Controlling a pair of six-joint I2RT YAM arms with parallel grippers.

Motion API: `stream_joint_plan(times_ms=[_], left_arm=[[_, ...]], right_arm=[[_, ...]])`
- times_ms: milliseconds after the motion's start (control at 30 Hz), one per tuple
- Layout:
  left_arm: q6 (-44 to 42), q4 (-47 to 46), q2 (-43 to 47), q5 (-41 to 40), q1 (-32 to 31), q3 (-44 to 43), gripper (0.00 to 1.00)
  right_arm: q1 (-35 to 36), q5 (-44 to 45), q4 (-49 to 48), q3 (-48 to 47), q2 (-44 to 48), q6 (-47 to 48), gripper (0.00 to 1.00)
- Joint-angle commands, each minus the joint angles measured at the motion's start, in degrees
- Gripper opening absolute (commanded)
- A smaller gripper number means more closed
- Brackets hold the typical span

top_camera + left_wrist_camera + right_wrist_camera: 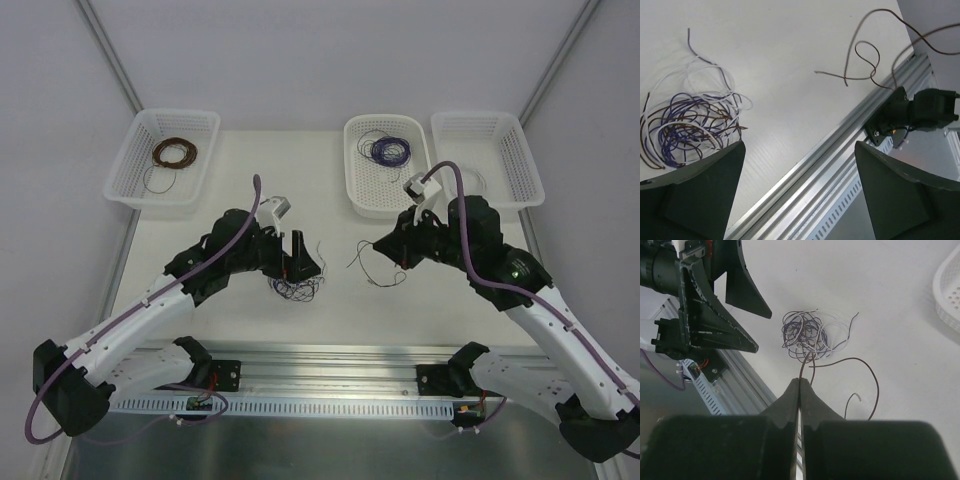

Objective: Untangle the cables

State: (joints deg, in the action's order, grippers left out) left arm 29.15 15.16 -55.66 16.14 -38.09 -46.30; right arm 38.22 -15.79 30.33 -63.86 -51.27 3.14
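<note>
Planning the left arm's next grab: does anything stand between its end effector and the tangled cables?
Nothing visible does. The left end effector stands open with the tangled cables right at one fingertip on bare table. The right end effector is shut on a brown strand from that tangle.

"Was there any way through between the two arms?"

"A lane, yes. Bare table ran from the middle out to twelve o'clock, between the left basket at ten and the middle basket at one."

"And past that?"

"The right basket stood just beside the middle one, closing off two o'clock."

"Nearer in?"

"The tangle lay at seven, by the left gripper, whose fingers stood wide apart. A brown strand ran from the right gripper, pinched at its tips, clear of that tangle. The metal rail barred six."
</note>
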Motion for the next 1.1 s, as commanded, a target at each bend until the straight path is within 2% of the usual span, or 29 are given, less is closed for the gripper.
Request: stream_joint_plan(times_ms=[0, 300, 433, 500, 567, 600, 700, 733, 800, 867, 967, 1000, 1067], left_arm=[[-6.4, -3.7, -1.4, 3.1, -3.4, -4.1, 0.92], [-6.2, -13.0, -7.7, 1.1, -10.2, -6.7, 0.86], [-4.9, -15.0, -11.9, -0.4, -11.9, -8.0, 0.8], [-4.4, -15.1, -12.9, -2.0, -12.8, -8.3, 0.74], [-4.1, -15.1, -13.7, -3.0, -13.2, -8.3, 0.64], [-3.7, -15.0, -13.9, -3.0, -13.2, -8.2, 0.5], [-2.9, -15.0, -13.5, -3.1, -13.3, -7.8, 0.23], [-2.6, -15.0, -13.2, -3.2, -13.3, -7.7, 0.09], [-2.1, -15.0, -12.5, -4.0, -13.4, -7.4, 0.0], [-1.6, -15.0, -11.8, -5.0, -13.3, -7.3, 0.0], [0.5, -15.0, -11.2, -7.6, -13.3, -7.5, 0.0], [2.0, -15.0, -11.1, -8.5, -13.3, -7.6, 0.0], [3.8, -15.0, -11.1, -11.2, -13.3, -7.7, 0.0]], right_arm=[[0.1, -3.5, -5.6, 0.1, -0.7, -2.4, 0.01], [0.2, -6.7, -10.6, 1.6, -1.6, -6.7, 0.01], [0.5, -8.3, -13.4, 2.4, -2.1, -8.7, 0.01], [0.6, -8.4, -14.6, 2.6, -2.3, -9.4, 0.01], [0.5, -8.5, -15.0, 2.8, -2.4, -9.6, 0.01], [0.6, -8.5, -15.2, 2.9, -2.3, -9.6, 0.01], [0.6, -6.5, -15.0, 3.7, -2.2, -9.5, 0.01], [0.6, -5.8, -15.0, 3.9, -2.0, -9.4, 0.01], [0.7, -4.3, -14.9, 4.8, -1.9, -9.4, 0.01], [0.6, -2.9, -14.7, 5.4, -1.9, -9.8, 0.05], [0.6, -0.5, -14.2, 6.5, -1.6, -9.6, 0.25], [0.5, 0.4, -13.5, 6.9, -1.4, -9.6, 0.38], [0.5, 3.4, -12.8, 7.3, -0.3, -9.2, 0.44]])
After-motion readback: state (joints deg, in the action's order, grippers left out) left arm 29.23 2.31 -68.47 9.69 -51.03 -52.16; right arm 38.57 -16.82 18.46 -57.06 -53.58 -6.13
